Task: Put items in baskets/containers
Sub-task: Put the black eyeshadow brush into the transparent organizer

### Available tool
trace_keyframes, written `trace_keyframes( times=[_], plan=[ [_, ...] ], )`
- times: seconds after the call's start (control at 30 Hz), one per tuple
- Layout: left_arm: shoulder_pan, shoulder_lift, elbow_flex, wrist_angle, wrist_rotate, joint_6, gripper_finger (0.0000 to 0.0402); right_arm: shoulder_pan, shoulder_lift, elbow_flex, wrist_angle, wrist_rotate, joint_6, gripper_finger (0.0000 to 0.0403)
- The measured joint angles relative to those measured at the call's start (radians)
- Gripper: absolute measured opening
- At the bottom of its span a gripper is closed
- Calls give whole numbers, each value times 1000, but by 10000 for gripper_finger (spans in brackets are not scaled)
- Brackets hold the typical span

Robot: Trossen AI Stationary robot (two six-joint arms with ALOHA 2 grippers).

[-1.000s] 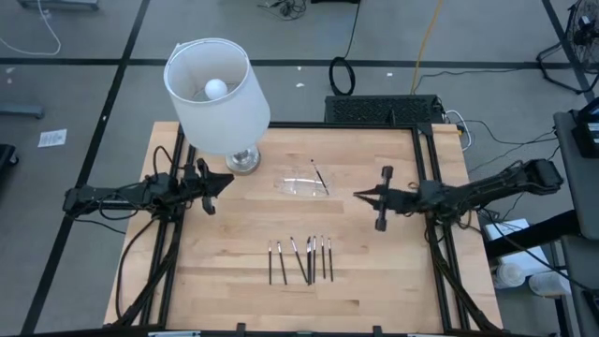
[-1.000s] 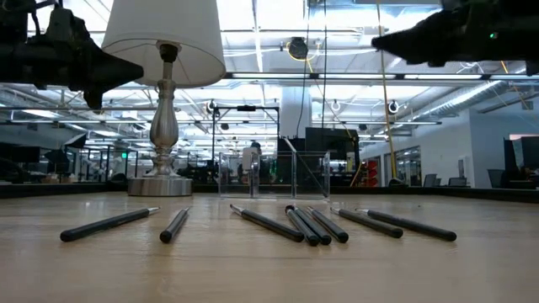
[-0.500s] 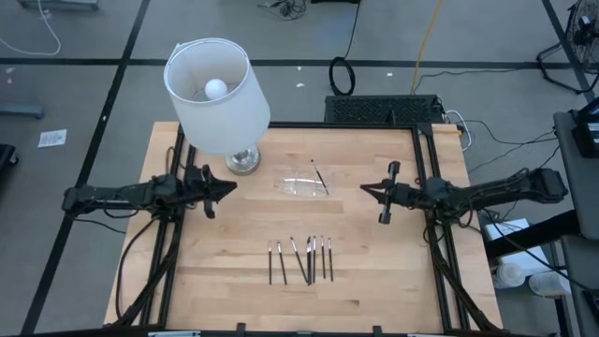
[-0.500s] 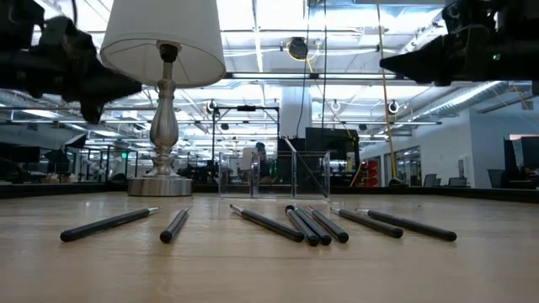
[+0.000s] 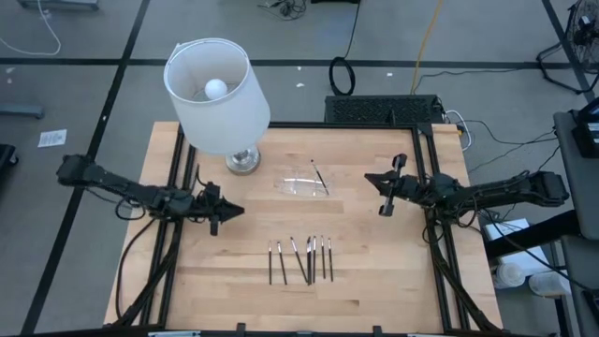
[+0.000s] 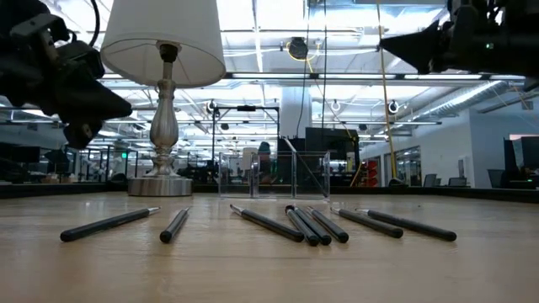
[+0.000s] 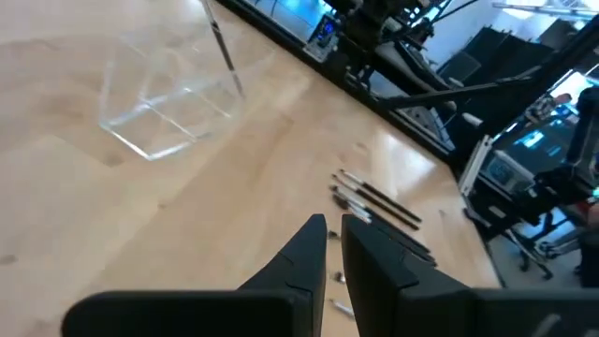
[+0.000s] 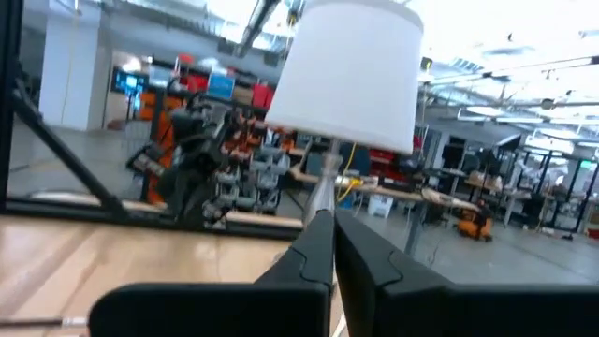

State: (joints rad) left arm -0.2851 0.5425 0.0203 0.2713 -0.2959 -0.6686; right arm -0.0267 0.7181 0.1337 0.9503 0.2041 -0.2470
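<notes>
Hovering left gripper [image 5: 234,212], sticks [image 5: 301,259] beside, seemingly empty

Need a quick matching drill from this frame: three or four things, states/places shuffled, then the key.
Things:
1. clear tray
2. row of sticks
3. lamp
4. right gripper

Places/states:
A. lying loose on the table's near half
B. in the air to the right of the tray, fingers shut, empty
C. standing at the far left corner of the table
D. mid-table, one stick leaning out over its rim

Pairs: 1-D, 2-A, 3-C, 4-B
</notes>
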Motion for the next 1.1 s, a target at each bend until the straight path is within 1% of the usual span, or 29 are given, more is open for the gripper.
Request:
trace_keyframes(
  times=[0.07,0.2,0.27,0.37,0.47,0.57,0.63,0.7,0.77,0.83,0.9,1.0,1.07,1.1],
  plan=[
    [-57,58,21,15,-45,-27,44,1,0,0,18,-21,0,0],
    [-168,189,92,17,-140,-43,44,2,0,0,36,-127,0,0],
    [-207,248,136,18,-184,-14,44,4,0,0,42,-133,27,0],
    [-244,322,200,19,-240,80,44,19,0,8,18,-128,75,0],
    [-253,368,251,21,-291,208,44,51,1,51,-100,-126,123,0],
    [-241,379,284,53,-295,379,44,108,20,115,-210,-109,178,0],
    [-229,372,306,84,-276,488,40,176,49,156,-260,-47,201,0],
    [-226,351,317,114,-241,587,30,263,100,196,-290,65,201,0],
    [-227,324,318,144,-209,651,17,364,164,227,-300,238,182,0],
    [-228,287,318,143,-194,681,6,460,243,272,-317,414,175,0],
    [-229,258,318,141,-194,695,7,541,314,335,-377,540,190,0],
    [-229,235,318,121,-193,698,19,620,425,471,-520,673,274,0],
    [-229,236,318,119,-193,707,22,646,503,574,-663,708,351,0],
    [-229,237,318,119,-193,716,21,651,541,627,-740,709,397,0]
  ],
)
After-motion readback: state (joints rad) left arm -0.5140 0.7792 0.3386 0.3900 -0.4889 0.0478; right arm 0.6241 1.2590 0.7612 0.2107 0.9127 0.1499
